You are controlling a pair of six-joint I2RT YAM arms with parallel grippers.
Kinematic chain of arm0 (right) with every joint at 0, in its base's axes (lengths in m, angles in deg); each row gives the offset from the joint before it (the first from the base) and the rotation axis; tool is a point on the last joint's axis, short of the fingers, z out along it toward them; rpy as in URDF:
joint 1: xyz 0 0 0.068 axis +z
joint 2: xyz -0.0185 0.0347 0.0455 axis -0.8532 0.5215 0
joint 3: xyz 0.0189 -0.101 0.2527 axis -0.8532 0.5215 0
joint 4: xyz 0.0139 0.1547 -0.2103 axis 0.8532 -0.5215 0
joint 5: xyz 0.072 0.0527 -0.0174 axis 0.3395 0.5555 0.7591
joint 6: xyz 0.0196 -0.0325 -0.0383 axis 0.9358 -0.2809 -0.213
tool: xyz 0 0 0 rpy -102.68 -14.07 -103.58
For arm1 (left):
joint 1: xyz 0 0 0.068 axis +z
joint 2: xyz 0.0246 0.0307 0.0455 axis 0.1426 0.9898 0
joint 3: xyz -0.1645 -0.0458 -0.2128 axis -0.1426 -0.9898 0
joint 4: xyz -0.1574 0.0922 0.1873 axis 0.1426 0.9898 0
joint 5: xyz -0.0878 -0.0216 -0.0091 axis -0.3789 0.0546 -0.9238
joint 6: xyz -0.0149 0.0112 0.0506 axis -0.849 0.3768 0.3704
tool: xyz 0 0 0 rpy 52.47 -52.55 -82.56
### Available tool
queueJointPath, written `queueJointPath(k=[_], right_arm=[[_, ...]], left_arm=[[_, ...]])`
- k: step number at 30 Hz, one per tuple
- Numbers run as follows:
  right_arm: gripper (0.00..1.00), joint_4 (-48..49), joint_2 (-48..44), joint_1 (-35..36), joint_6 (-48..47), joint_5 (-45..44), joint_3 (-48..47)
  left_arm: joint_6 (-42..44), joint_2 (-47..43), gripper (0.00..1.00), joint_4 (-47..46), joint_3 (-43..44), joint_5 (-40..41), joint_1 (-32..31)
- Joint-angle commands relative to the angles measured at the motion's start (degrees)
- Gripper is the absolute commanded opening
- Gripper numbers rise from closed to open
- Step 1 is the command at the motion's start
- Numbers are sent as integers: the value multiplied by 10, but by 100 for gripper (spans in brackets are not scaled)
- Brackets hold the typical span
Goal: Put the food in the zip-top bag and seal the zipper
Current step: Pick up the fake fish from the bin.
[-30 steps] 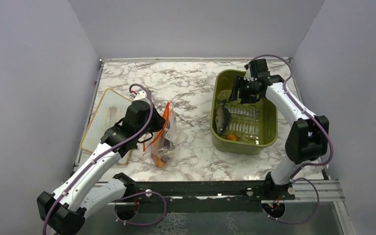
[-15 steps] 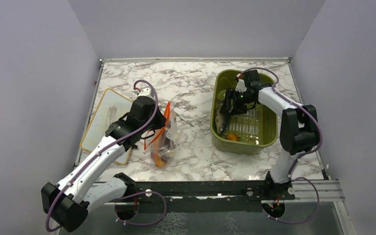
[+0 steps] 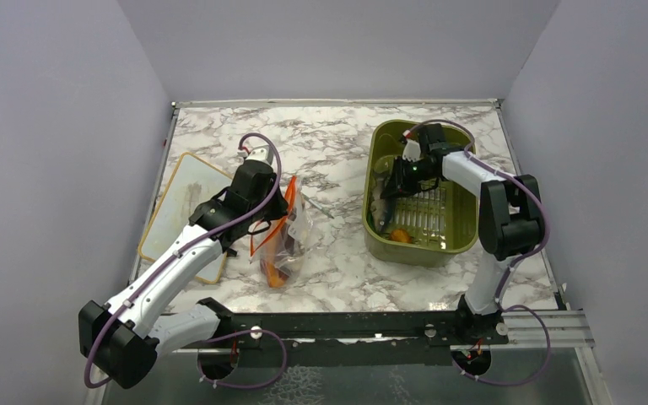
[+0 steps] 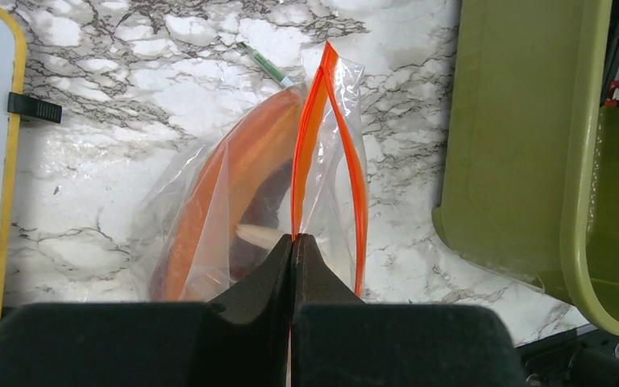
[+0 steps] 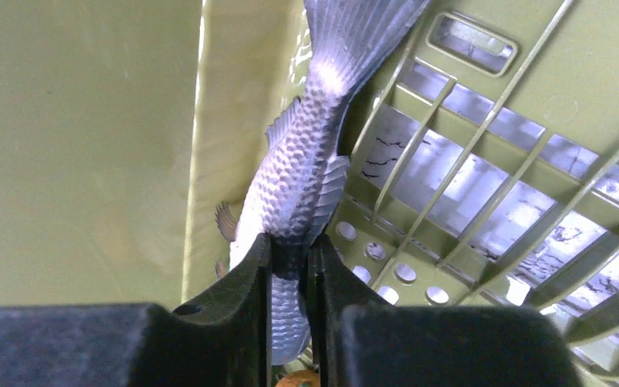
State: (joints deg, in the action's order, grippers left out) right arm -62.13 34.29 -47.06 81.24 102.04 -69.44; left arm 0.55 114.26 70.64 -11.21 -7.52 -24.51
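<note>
**Item 1.** White, grey-veined marble-patterned tabletop [image 3: 329, 139].

**Item 2.** Clear, crinkly plastic zip-top bag [image 4: 161, 214]. It lies on the tabletop left of centre, between the board and the tub. Its mouth gapes: the two halves of the thin red-orange zipper [image 4: 309, 129] bow apart in the middle and meet at both ends.

**Item 3.** Bag contents, all inside the plastic:
- long orange crescent slice [image 4: 250, 153]
- dark red-purple piece [image 4: 266, 197]
- pale white piece [image 4: 254, 234]

**Item 4.** Left gripper [image 4: 292, 240]. Its black fingers are pressed together, pinching one half of the zipper partway along, where the halves stand apart.

**Item 5.** Thin green stick-shaped bit [image 4: 264, 63]. It lies on the marble just beyond the bag's far corner, outside the bag.

**Item 6.** Olive-green plastic tub [image 3: 426, 251] with a slotted floor. It stands right of the bag and apart from it.

**Item 7.** Silver-grey scaled toy fish [image 5: 310, 161]. It is inside the tub, alongside the left inner wall.

**Item 8.** Right gripper [image 5: 288, 250]. It is lowered into the tub, fingers narrow and clamped on the fish's body from both sides.

**Item 9.** Small round orange piece [image 3: 400, 237]. It sits on the tub floor at the near end, near the fish.

**Item 10.** White board with tan rim [image 3: 181, 190]. It lies flat on the tabletop, left of the bag.
</note>
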Motion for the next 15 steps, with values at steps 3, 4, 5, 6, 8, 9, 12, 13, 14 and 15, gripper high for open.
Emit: queueJointPath(k=[3,4,5,6,8,9,12,13,14,15], right_arm=[[1,-14,-28,-1,-33,-19,-25],[1,-28,-39,-1,-33,-32,-37],[1,-39,-52,-1,-33,-47,-50],[1,-49,-66,-1,-32,-66,-64],[1,-59,-91,-1,-27,-103,-87],[1,-61,-102,-1,-26,-120,-96],[1,-60,-124,-1,-21,-154,-113],[1,-56,-131,-1,-17,-161,-114],[1,-51,-137,-1,-16,-168,-115],[1,-47,-142,-1,-16,-173,-115]], left_arm=[[10,0,0,1,26,0,-2],[10,0,0,1,27,-1,-2],[10,0,0,1,26,-1,-2],[11,0,0,1,26,-2,-2],[10,0,0,2,27,-3,-2],[8,0,0,3,27,-4,-1],[7,0,0,5,28,-9,-2],[6,-1,0,6,29,-8,-1],[6,-1,0,7,29,-8,-1],[7,-2,0,8,30,-7,-1]])
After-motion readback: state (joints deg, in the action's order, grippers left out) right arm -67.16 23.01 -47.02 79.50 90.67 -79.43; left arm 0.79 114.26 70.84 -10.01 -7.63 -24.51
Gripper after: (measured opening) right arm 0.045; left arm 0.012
